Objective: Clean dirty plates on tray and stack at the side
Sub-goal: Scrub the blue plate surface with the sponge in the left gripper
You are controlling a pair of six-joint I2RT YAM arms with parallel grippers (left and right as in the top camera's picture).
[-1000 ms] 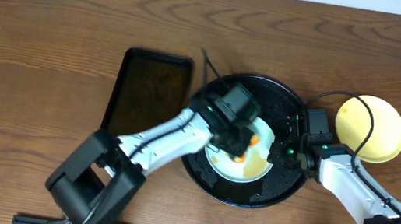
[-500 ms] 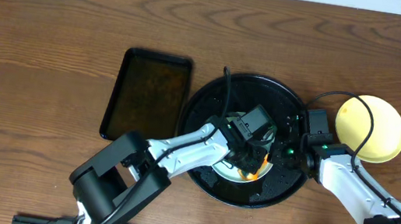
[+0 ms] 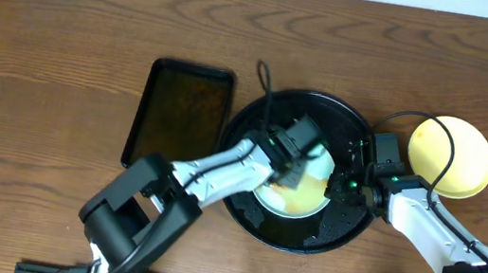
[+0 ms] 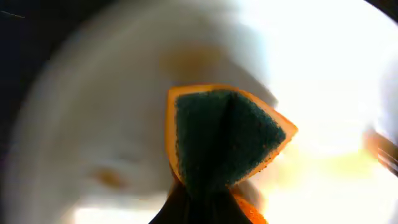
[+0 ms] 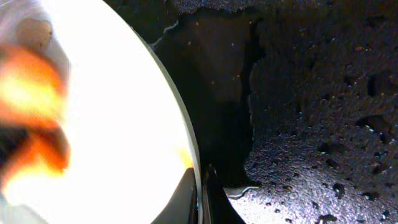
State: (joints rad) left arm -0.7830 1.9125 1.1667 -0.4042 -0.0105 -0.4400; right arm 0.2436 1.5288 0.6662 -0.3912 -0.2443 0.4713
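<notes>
A pale plate (image 3: 308, 195) smeared with brownish sauce lies in the round black tray (image 3: 326, 100). My left gripper (image 3: 296, 163) is shut on a green-and-orange sponge (image 4: 224, 137) and presses it onto the plate's upper left part (image 4: 93, 124). My right gripper (image 3: 350, 185) is shut on the plate's right rim; in the right wrist view its fingers (image 5: 200, 193) pinch the thin edge of the plate (image 5: 112, 124). A pale yellow plate (image 3: 452, 156) lies on the wood tabletop at the right, partly under the right arm's cable. Only these two plates are in view.
A smaller rectangular black tray (image 3: 180, 113) lies left of the round tray. The round tray's floor (image 5: 311, 124) is wet and speckled. Bare wood tabletop (image 3: 64, 54) spreads to the left and far side.
My left gripper with the sponge swept to the plate's lower right and back to its upper left. The right gripper and both plates have not moved.
</notes>
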